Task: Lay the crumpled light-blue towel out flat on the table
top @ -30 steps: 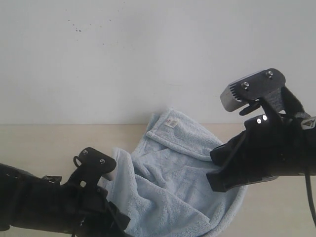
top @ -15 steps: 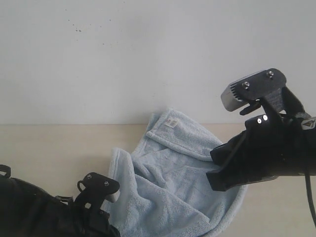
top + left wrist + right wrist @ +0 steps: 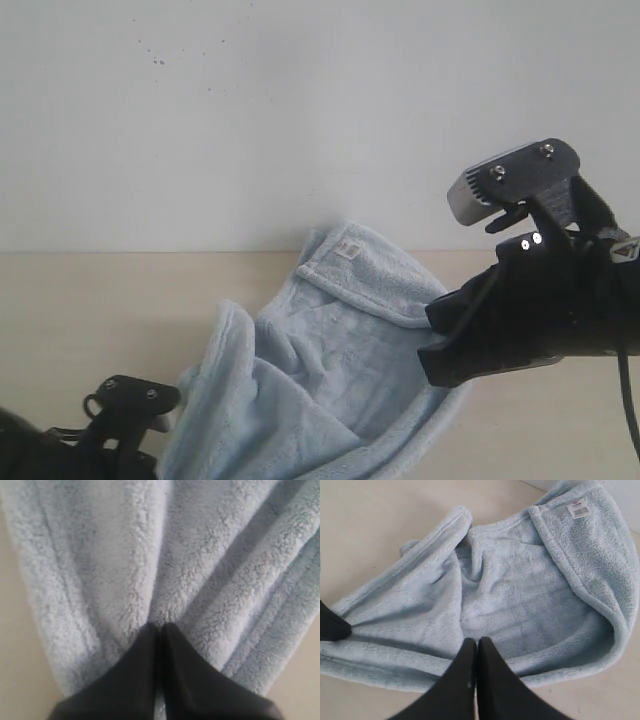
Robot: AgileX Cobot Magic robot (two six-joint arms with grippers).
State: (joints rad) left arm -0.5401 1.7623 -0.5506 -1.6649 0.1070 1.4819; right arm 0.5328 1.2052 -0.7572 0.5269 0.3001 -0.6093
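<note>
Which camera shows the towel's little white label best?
The right wrist view: the label lies flat and large, print visible, on a folded corner of the towel. The exterior view shows the label tiny; the left wrist view shows only fluffy cloth.

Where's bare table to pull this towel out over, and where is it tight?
Bare table runs left of the towel, between the wall and the left arm. A smaller bare strip lies right of the towel, under the right arm. The middle is crowded: left claw and right claw both at the towel.
</note>
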